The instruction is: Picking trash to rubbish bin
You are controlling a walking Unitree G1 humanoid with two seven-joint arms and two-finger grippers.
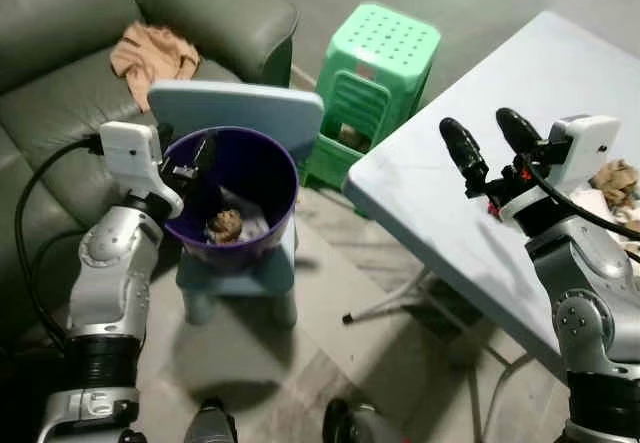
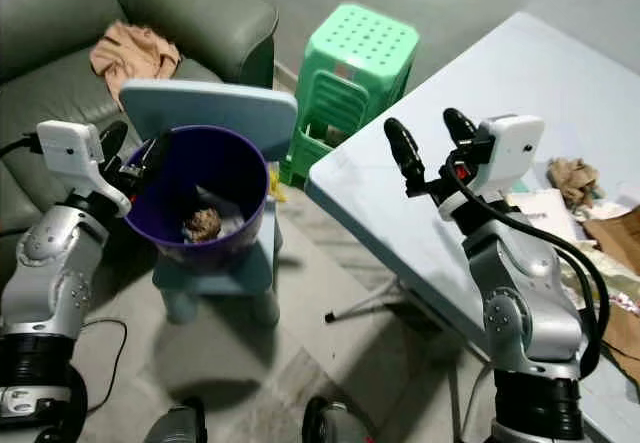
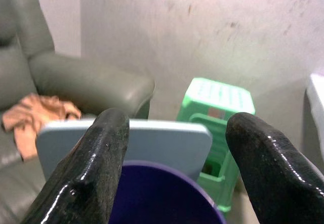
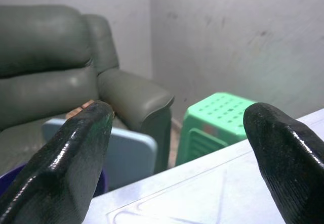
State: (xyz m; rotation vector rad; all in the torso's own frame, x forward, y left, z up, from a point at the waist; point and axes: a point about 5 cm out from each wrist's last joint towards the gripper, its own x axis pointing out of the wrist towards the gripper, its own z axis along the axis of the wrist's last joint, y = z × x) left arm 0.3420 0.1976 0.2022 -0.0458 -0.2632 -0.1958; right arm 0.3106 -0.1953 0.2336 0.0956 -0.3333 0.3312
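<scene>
Left pincer (image 1: 190, 163) is held agape and empty at the rim of the purple bin (image 1: 262, 225), where one crumpled scrap (image 1: 225, 225) is already lodged. Right pincer (image 1: 492, 143), likewise spread and empty, is poised above the table (image 1: 420, 193). Crumpled paper (image 2: 574, 178) is left on the table's far side; the task is judged partly done.

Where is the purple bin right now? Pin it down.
In the left eye view the purple bin sits on a small pale blue chair on the robot's left, in front of the green sofa, with the left gripper at its rim.
</scene>
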